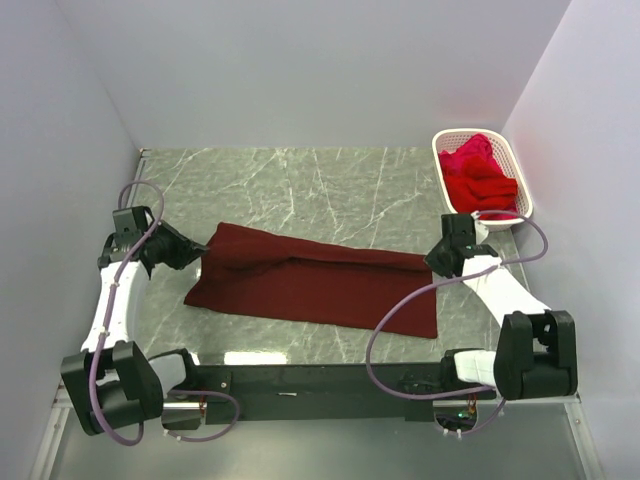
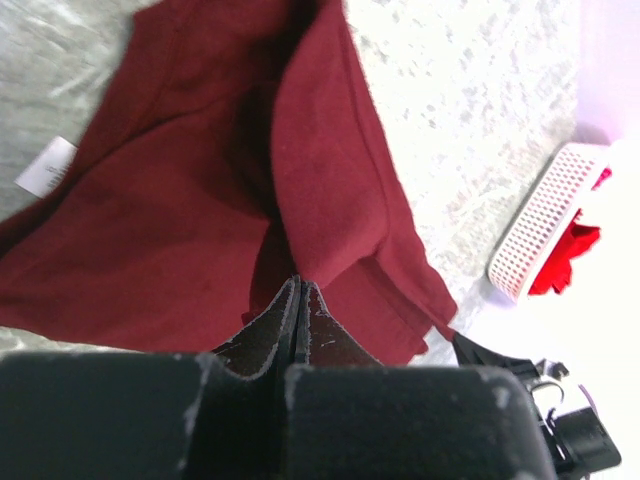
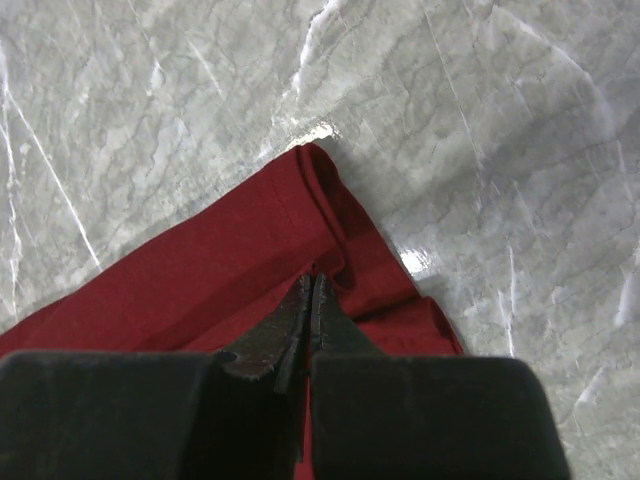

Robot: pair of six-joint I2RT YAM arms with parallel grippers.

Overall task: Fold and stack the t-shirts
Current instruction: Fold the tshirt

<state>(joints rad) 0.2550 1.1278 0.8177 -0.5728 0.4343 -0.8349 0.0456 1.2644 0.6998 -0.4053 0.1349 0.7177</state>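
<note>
Pinching the maroon t-shirt (image 1: 310, 285), the left pincer (image 2: 298, 284) is squeezing closed; the right pincer (image 3: 312, 282) is clamping its other end. Both are gripping cloth.

Table (image 1: 300, 180): far half, 10 to 1 o'clock, bare marble, open for passage. Centre band obstructed by maroon t-shirt (image 1: 310, 290), spread from 9 to 4 o'clock, w/ raised ridge along its far edge. White slotted basket (image 1: 441, 160) w/ red t-shirts (image 1: 475, 175) fills corner at 2 o'clock. Left gripper (image 1: 198, 250) at 9 and right gripper (image 1: 432, 262) at 3, both clamped on shirt ends. Purple cable (image 1: 405, 303) loops over cloth at 5.
</note>
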